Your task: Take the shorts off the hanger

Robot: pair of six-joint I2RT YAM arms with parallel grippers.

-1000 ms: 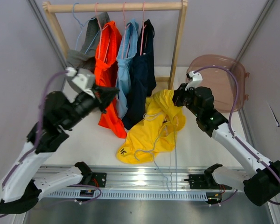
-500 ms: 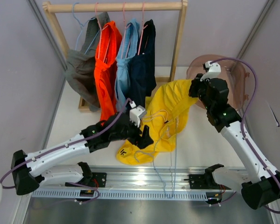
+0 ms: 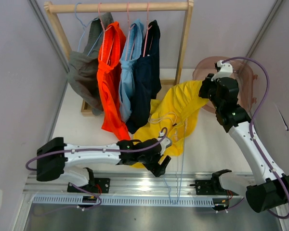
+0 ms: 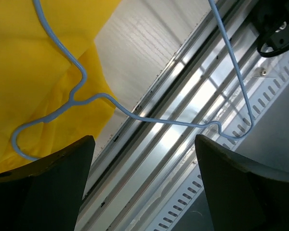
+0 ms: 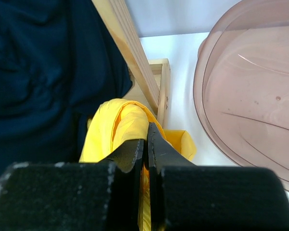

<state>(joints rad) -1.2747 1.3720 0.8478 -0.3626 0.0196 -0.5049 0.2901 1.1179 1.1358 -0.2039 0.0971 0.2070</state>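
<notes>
The yellow shorts (image 3: 176, 113) stretch from the table up to my right gripper (image 3: 205, 91), which is shut on their upper edge (image 5: 118, 125) beside the rack's right post. My right gripper (image 5: 145, 139) has its jaws pressed together on the yellow cloth. A thin blue hanger (image 3: 181, 154) lies loose across the yellow shorts (image 4: 33, 72) and the near rail. My left gripper (image 3: 161, 166) hangs low at the front edge, open and holding nothing (image 4: 143, 144), with the blue hanger (image 4: 135, 113) just beyond its fingers. Grey (image 3: 84, 72), orange (image 3: 108, 72), light blue (image 3: 130, 67) and navy shorts (image 3: 147, 72) hang on the rack.
The wooden rack (image 3: 120, 6) stands at the back of the table. A tinted see-through bin (image 3: 241, 77) sits at the right, close behind my right gripper. The metal rail (image 3: 135, 185) runs along the near edge under my left gripper.
My left arm swung from the rack down to the front edge, and its gripper opened. My right gripper pulled the yellow shorts up and to the right, toward the bin.
</notes>
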